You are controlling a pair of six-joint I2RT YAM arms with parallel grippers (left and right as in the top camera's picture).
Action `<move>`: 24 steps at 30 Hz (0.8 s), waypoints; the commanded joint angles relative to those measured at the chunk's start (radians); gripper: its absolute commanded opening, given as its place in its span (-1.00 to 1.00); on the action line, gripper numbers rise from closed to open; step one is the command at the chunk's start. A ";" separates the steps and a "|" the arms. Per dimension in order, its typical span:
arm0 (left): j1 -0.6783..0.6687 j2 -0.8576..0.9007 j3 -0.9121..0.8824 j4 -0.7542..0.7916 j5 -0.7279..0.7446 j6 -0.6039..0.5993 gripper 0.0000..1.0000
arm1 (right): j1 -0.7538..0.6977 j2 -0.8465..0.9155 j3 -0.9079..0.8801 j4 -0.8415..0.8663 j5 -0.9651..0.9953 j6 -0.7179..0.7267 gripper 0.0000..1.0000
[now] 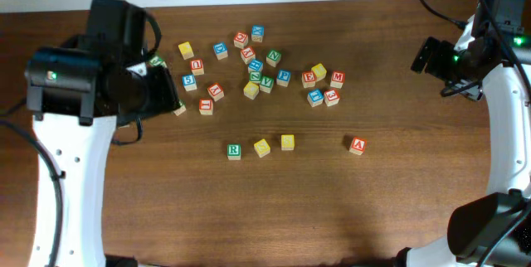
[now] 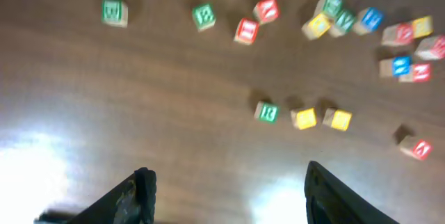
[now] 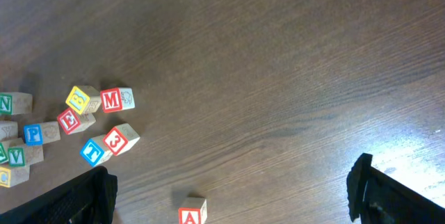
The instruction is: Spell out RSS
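A green R block [image 1: 235,151] and two yellow blocks [image 1: 262,148] [image 1: 287,142] stand in a row on the wooden table. In the blurred left wrist view the R [image 2: 265,111] and the two yellows [image 2: 304,118] [image 2: 339,120] show the same row; their letters cannot be read. My left gripper [image 2: 229,196] is open and empty, above bare wood well short of the row. My right gripper [image 3: 233,196] is open and empty at the far right, above bare wood.
A loose cluster of letter blocks [image 1: 257,68] lies behind the row. Red M [image 3: 111,99], red 3 [image 3: 119,139], blue T [image 3: 94,151] and red E [image 3: 69,120] sit on its right side. The red A [image 1: 357,145] stands alone right of the row.
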 commanded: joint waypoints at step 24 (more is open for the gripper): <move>0.228 -0.089 -1.107 0.854 0.109 -0.134 0.57 | 0.334 0.006 -0.007 -0.175 -0.500 -0.254 0.23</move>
